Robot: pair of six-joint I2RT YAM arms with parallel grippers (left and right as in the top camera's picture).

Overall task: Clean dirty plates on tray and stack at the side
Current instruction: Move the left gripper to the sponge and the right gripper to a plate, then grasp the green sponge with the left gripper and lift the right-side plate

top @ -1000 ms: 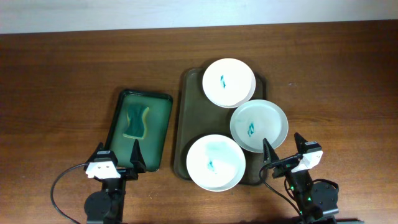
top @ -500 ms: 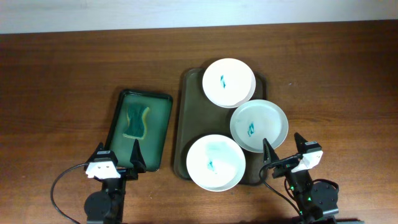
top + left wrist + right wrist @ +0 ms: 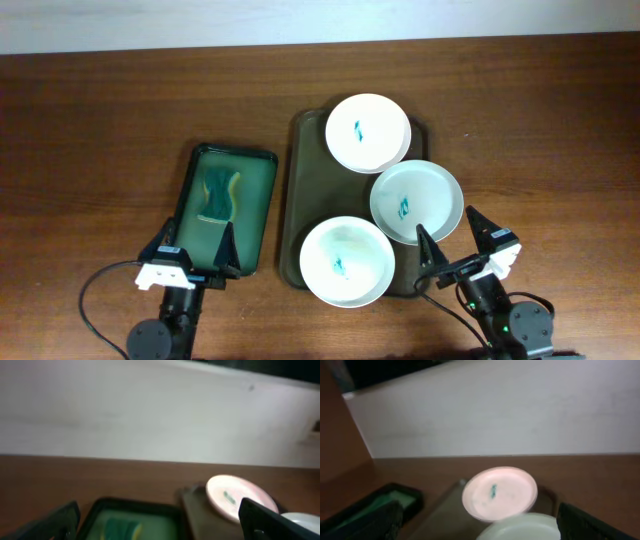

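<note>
From overhead, both my arms sit low at the desk's (image 3: 100, 120) near edge, pointing away from it. My left end effector (image 3: 196, 245) is spread apart over the near end of the green tray (image 3: 190, 190). My right end effector (image 3: 452, 235), also apart and empty, is beside the tray (image 3: 298, 180), which holds the far plate (image 3: 368, 132), middle plate (image 3: 416, 202) and near plate (image 3: 346, 261), each smeared teal. In the left wrist view, my fingers (image 3: 55, 522) frame the green tray. In the right wrist view, the far plate (image 3: 499, 492) lies ahead.
</note>
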